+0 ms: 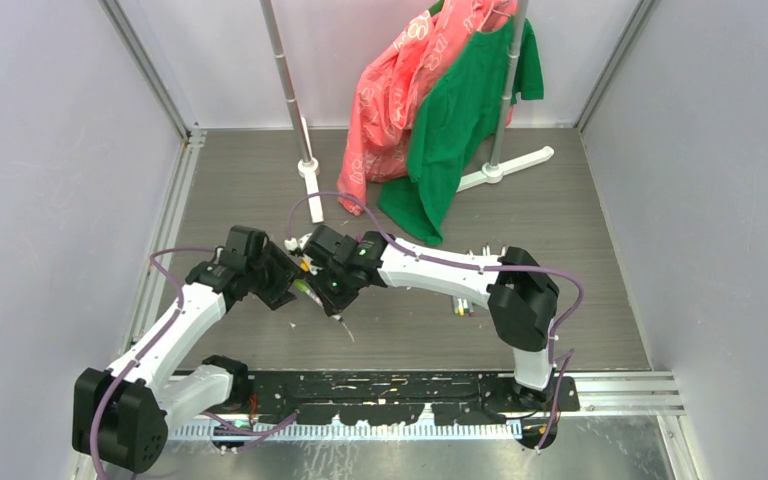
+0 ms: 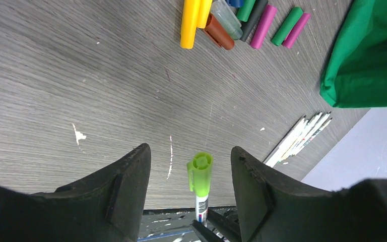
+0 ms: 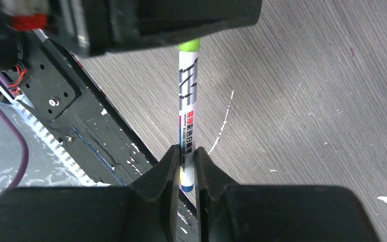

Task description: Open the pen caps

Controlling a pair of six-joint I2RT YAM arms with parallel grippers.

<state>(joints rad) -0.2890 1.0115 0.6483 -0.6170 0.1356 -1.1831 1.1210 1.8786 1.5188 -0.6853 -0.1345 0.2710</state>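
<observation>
The right fingers [image 3: 161, 174] are pinched narrow on the lower end of a pen [image 3: 187, 108]. They grip its white printed barrel just above a blue band. In the right wrist view the pen runs up toward 12 o'clock, where its green cap [image 2: 200, 174] passes under the left fingers [image 2: 126, 186]. Those stand wide, one at 9 o'clock and one at 3 o'clock of the cap, with a gap on each side, and neither touches it. The cap is on the pen, which is held above the counter [image 2: 80, 75].

In the left wrist view, loose caps [image 2: 263, 26] lie together on the counter at 12 o'clock: yellow, brown, dark green, magenta and green. A bundle of thin white pens [image 2: 300, 136] lies at 3 o'clock of the held cap, well apart from that heap. A green shirt [image 2: 368, 55] shows at 2 o'clock.

From above, the two arms meet over the counter's left part. A pink shirt [image 1: 390, 90] and the green one hang on a rack [image 1: 286, 80] at 12 o'clock.
</observation>
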